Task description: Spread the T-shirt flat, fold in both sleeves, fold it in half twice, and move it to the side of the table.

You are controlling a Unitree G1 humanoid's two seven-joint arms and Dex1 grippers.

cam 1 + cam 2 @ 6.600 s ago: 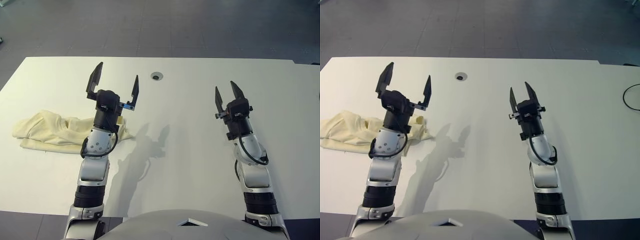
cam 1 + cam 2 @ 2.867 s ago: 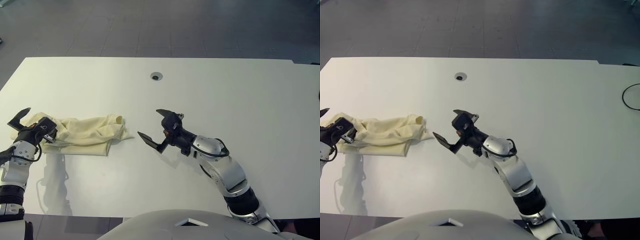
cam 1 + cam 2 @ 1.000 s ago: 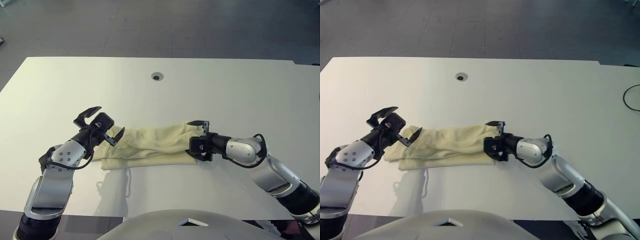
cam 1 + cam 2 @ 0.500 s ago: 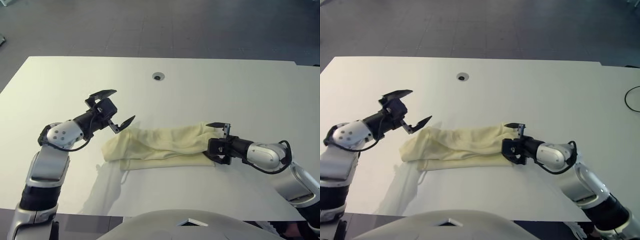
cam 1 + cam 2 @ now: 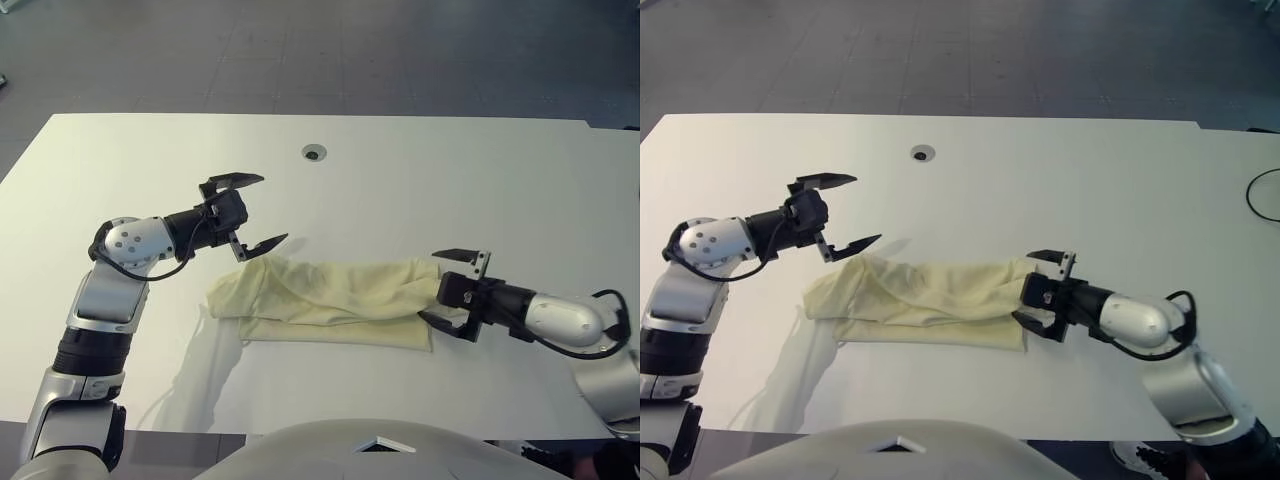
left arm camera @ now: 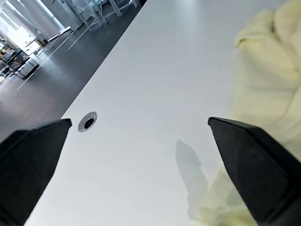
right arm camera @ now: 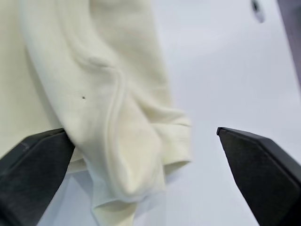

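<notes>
Table (image 5: 400, 170): T-shirt (image 5: 330, 300) (bunched) between left end effector (image 5: 272, 208) and right end effector (image 5: 427, 285)

Pale yellow T-shirt (image 5: 330, 295), plain white table (image 5: 400, 180), black tools

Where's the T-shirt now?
Head views: the T-shirt lies bunched near the table's front middle, right hand at its right end, left hand by its left end.

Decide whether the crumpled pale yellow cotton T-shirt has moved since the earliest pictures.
Yes. The T-shirt has shifted to the robot's right: once wholly left of the small round hole, it now stretches past it.
</notes>
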